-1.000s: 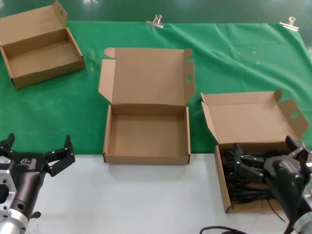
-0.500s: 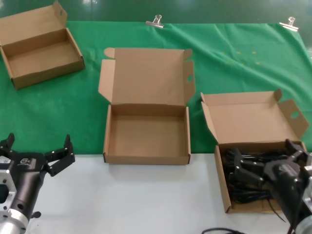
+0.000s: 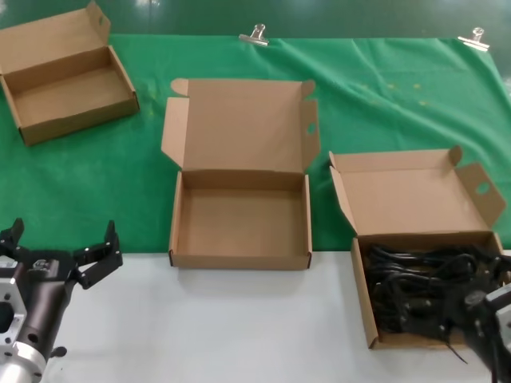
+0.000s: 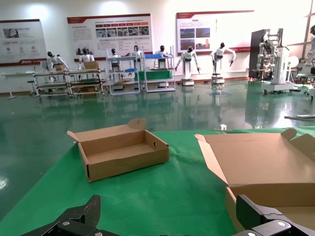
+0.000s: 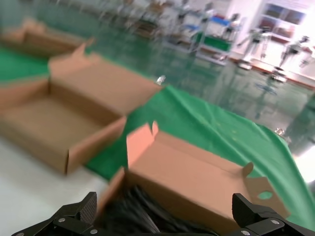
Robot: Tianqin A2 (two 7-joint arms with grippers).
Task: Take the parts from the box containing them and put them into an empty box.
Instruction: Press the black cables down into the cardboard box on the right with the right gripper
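Observation:
The parts, a tangle of black power cords (image 3: 415,279), lie in the tray of the right box (image 3: 361,295), whose lid wing has a round hole. They also show as a dark blur in the right wrist view (image 5: 138,216). My right gripper (image 5: 166,216) is open and empty, low at the near side of that box (image 5: 197,182), its fingertips apart above the cords. The large empty box (image 3: 239,259) stands open in the middle, and also shows in the right wrist view (image 5: 54,123) and left wrist view (image 4: 261,162). My left gripper (image 3: 60,247) is open and empty at the near left.
A smaller open box (image 3: 68,112) sits at the far left on the green cloth (image 3: 383,104); it shows in the left wrist view (image 4: 123,152). Two metal clips (image 3: 255,33) hold the cloth's far edge. White table surface (image 3: 239,327) runs along the front.
My right gripper has drawn back and down toward the near right corner, uncovering more of the cords. The left arm has not moved.

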